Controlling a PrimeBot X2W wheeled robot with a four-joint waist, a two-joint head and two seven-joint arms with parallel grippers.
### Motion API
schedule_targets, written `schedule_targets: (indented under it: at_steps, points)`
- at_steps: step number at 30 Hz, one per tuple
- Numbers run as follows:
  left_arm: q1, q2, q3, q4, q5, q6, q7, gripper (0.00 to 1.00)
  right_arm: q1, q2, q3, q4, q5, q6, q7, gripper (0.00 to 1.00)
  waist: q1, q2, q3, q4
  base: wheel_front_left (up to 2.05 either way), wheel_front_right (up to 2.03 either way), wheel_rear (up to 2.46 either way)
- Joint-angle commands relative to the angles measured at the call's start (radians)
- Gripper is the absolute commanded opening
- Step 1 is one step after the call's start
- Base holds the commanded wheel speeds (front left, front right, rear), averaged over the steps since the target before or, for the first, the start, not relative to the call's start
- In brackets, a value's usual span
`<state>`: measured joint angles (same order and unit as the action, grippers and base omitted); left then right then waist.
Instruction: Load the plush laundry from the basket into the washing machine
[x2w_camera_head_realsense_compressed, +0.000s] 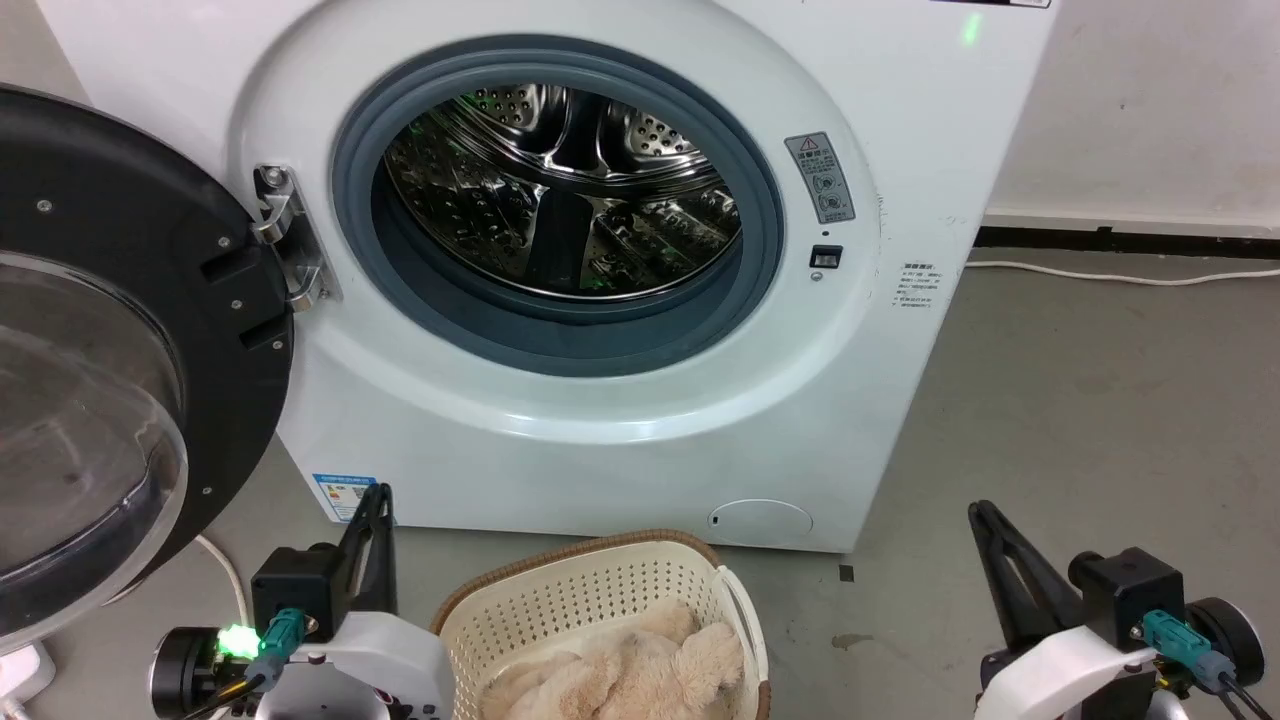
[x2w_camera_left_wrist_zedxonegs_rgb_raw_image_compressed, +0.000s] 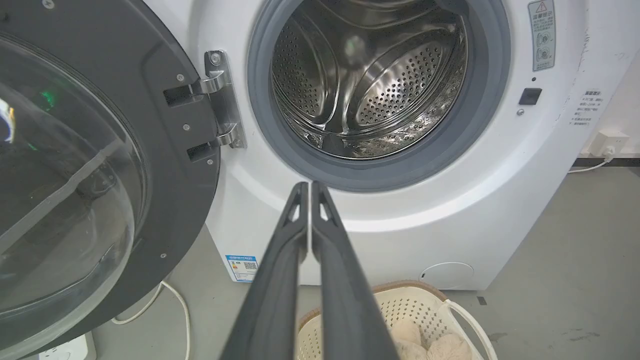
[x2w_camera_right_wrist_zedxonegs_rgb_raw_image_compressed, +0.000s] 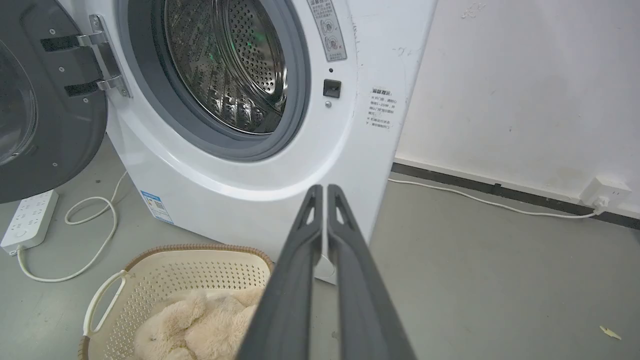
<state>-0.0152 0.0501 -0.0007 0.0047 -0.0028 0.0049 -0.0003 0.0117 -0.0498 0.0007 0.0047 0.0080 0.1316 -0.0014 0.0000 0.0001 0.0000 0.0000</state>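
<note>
Between the left fingers (x2w_camera_head_realsense_compressed: 372, 540) and right fingers (x2w_camera_head_realsense_compressed: 1005, 570), in the head view, the beige fluffy plush laundry (x2w_camera_head_realsense_compressed: 640, 665) lay in the cream perforated plastic basket (x2w_camera_head_realsense_compressed: 560, 590), before the white front-loading washing machine (x2w_camera_head_realsense_compressed: 620, 440). The left wrist view showed its fingers pressed together; the right wrist view, likewise.

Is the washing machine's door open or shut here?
Open. The door is swung wide on its hinge, leaving the gasket and steel drum exposed.

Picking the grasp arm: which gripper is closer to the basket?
The left gripper: it stands right beside the basket rim; bare floor separates the right gripper from it. Both are shut.
</note>
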Motion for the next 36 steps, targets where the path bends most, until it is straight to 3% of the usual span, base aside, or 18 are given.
schedule_targets:
  at_steps: [1, 26, 36]
  points:
    - [0.0, 0.0, 0.0, 0.0, 0.0, 0.001, 0.0, 1.0, 0.0, 0.0, 0.0, 0.0, 0.0, 0.0, 0.0, 1.0, 0.0, -0.0001, 0.0, 0.0, 0.0, 0.0, 0.0]
    - [0.004, 0.004, -0.031, 0.034, -0.075, 0.007, -0.027, 1.0, 0.016, 0.0, 0.011, 0.008, 0.065, 0.0, -0.047, 1.0, 0.0, -0.0001, 0.015, -0.01, 0.0, 0.0, 0.0]
    - [-0.042, 0.012, -0.047, 0.117, -0.134, 0.004, 0.011, 1.0, 0.012, 0.0, 0.009, 0.008, 0.097, 0.0, -0.072, 1.0, 0.0, -0.0001, 0.056, -0.026, 0.0, 0.0, 0.0]
